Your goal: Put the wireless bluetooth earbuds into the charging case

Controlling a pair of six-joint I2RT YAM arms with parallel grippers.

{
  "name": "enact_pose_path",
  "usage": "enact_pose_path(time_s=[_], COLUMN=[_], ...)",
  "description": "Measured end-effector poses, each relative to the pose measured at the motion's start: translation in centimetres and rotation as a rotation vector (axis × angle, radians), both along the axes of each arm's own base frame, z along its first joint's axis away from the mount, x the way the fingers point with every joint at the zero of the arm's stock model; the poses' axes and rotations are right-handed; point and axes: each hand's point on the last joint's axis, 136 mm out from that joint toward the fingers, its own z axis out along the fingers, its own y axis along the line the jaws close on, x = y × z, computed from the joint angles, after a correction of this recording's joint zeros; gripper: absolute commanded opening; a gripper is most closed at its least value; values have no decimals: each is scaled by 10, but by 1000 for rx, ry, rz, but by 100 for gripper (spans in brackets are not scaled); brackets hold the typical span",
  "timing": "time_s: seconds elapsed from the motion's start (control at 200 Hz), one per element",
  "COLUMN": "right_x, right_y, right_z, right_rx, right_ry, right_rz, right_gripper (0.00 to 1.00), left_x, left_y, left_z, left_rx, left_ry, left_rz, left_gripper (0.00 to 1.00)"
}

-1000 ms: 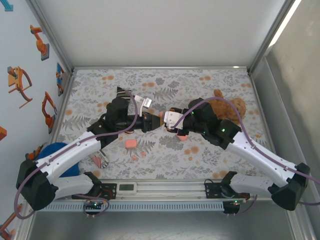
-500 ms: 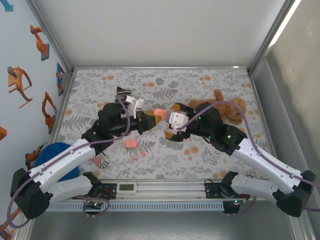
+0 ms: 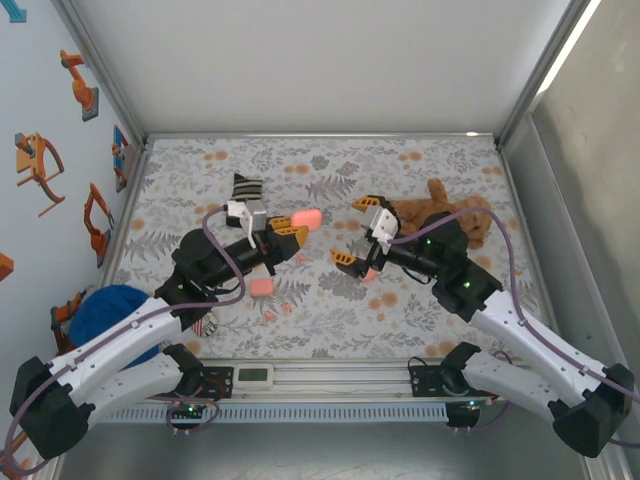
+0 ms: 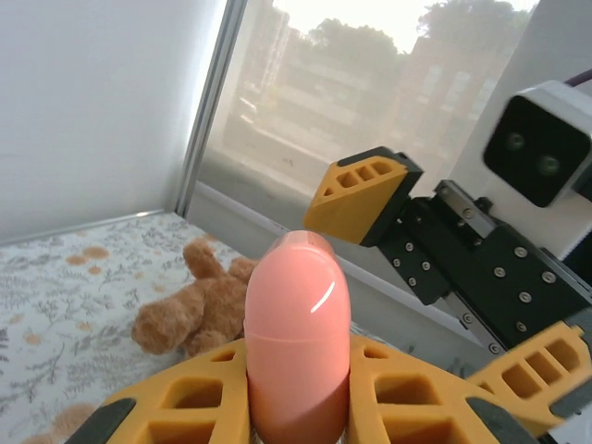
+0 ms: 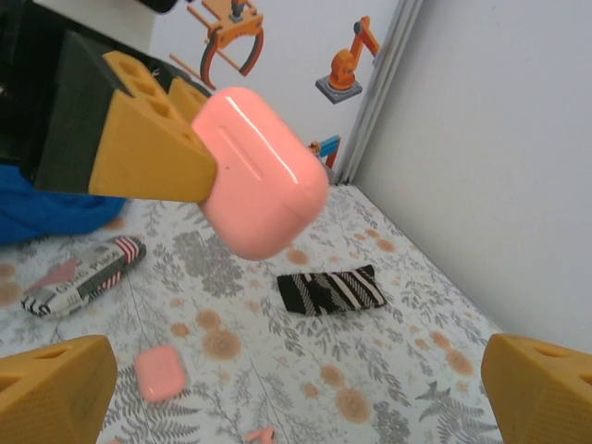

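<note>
The right gripper has let go and backed off, its jaws now wide and empty. The left gripper stays clamped on the pink case, raised mid-table. The earbuds lie loose toward the table's near edge, not yet inserted.

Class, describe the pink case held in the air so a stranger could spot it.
Over the floral cloth, find the left gripper near the middle. Its orange fingers pinch a smooth, rounded pink case. Unlike the second pink case lying flat on the cloth, this one is raised off it.
</note>
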Motion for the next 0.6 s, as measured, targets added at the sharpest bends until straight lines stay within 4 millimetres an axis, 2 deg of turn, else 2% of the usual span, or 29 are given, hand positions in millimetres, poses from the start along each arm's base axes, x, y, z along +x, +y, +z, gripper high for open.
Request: enact_pose_path(time_s=[0.215,0.381,0.601], right_x=[-6,-11,-9], right_y=[7,17,27], right_z=[24,30,42], right_rx=[169,230,270], right_ry=[75,139,219], right_rz=[105,189,243], right_gripper=[99,99,96], left_x=[-9,-16,-23], left_y=[1,0,2], left_z=[10,12,22], left_rx=[-30,-36,-45], left_ry=[-92,-136,-207], left_rz=[-32,-60,-75], left_gripper=[0,0,0])
